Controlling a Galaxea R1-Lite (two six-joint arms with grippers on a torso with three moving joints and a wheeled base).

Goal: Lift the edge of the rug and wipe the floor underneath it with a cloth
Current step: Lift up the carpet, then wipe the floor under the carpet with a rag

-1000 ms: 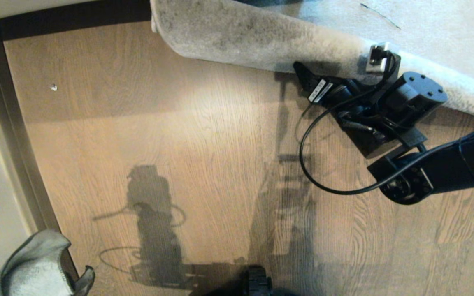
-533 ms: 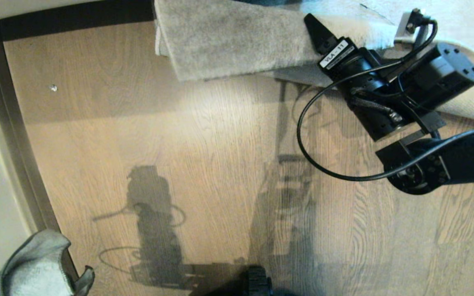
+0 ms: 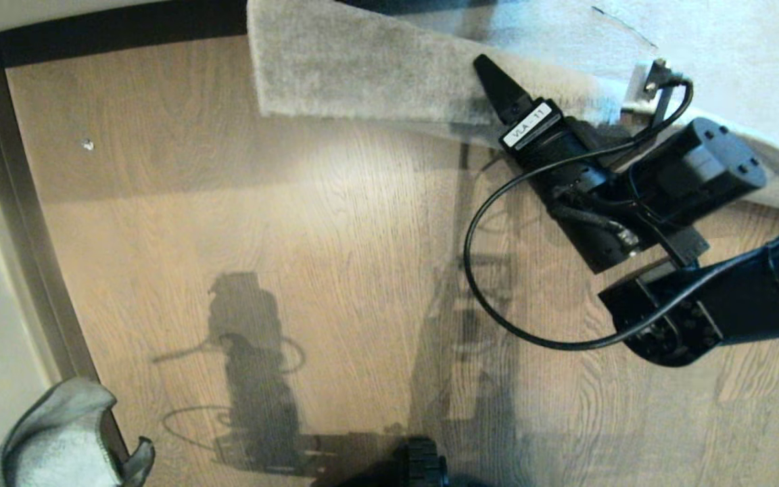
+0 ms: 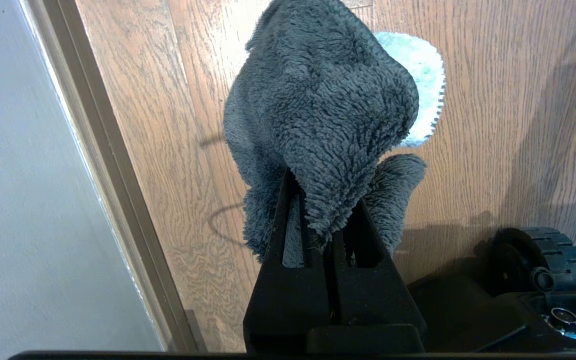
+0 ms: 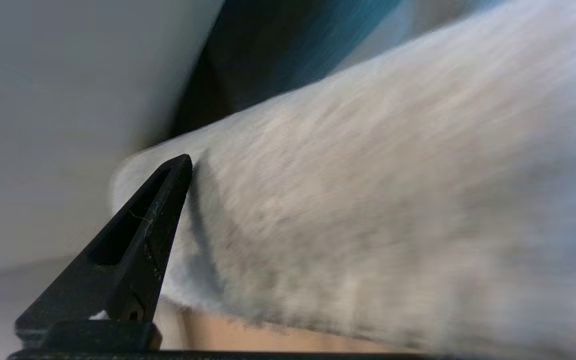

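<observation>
The pale grey rug fills the top right of the head view, and the rug edge [image 3: 389, 120] runs slanting across the brown wood floor [image 3: 281, 203]. My right gripper [image 3: 531, 67] reaches over that edge from the right and is open. One black finger [image 3: 500, 86] lies on the pile, while the other is hidden. In the right wrist view that finger [image 5: 155, 220] stands beside the blurred rug [image 5: 368, 200], with a strip of floor below it. My left gripper [image 4: 318, 200] is parked at lower left, shut on the dark grey cloth [image 4: 318, 100], which also shows in the head view [image 3: 58, 439].
A dark skirting strip [image 3: 24, 237] and a pale wall line the left and far sides. A small white speck [image 3: 88, 143] lies on the planks. The robot's base wheel [image 3: 423, 467] sits at the near edge, and also shows in the left wrist view [image 4: 538, 260]. A black cable [image 3: 484, 284] loops off the right arm.
The right gripper rose a little over the rug edge, then moved left. The edge lifted half a second ago, showing beige backing, and now sits lower. Left arm and cloth are still.
</observation>
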